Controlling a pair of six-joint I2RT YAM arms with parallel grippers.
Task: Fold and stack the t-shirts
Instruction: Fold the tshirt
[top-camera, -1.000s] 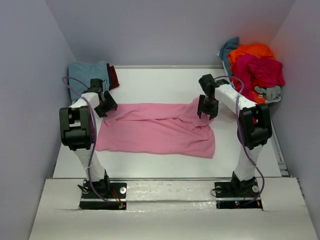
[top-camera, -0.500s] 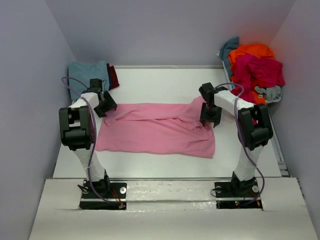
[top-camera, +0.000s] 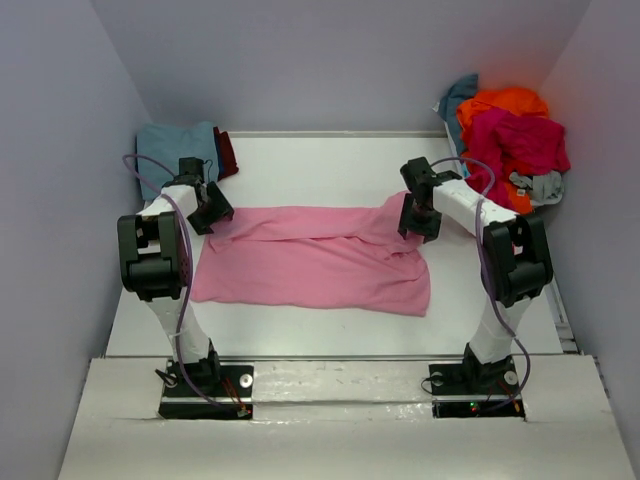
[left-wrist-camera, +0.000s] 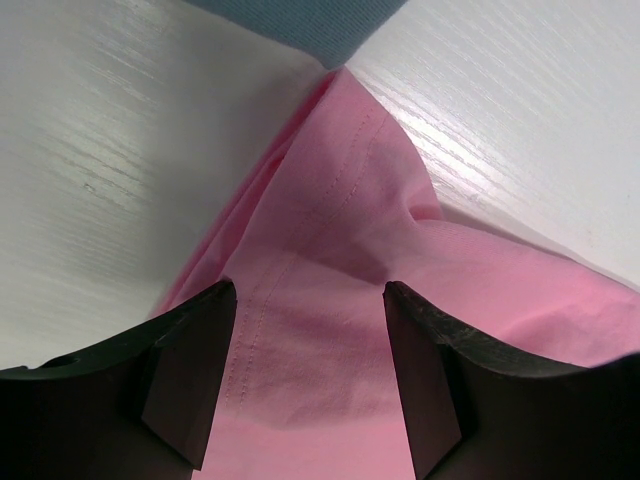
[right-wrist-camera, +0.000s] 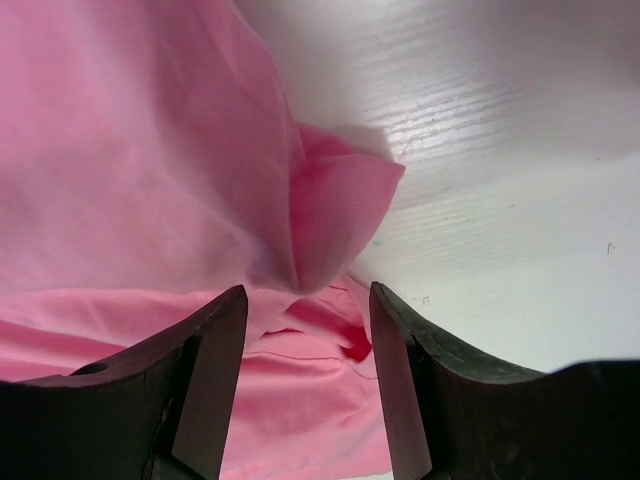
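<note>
A light pink t-shirt (top-camera: 315, 258) lies spread across the middle of the white table (top-camera: 320, 165), partly folded lengthwise. My left gripper (top-camera: 212, 215) hovers over its far left corner. In the left wrist view the left gripper (left-wrist-camera: 310, 385) is open, with flat pink cloth (left-wrist-camera: 340, 250) beneath the jaws. My right gripper (top-camera: 418, 222) is at the shirt's far right corner. In the right wrist view the right gripper (right-wrist-camera: 305, 385) is open too, and a raised pink fold (right-wrist-camera: 340, 215) stands just ahead of the jaws.
A loose pile sits at the back right: an orange t-shirt (top-camera: 500, 103), a crimson one (top-camera: 520, 145), a grey one (top-camera: 540, 186) and a teal one (top-camera: 457, 96). A folded teal-blue t-shirt (top-camera: 175, 145) with dark red cloth (top-camera: 227, 152) beside it lies at the back left. Walls close in on both sides.
My right gripper dipped toward me along the shirt's right edge, then came back a little toward the far corner. The left arm and the shirt stay as they were.
</note>
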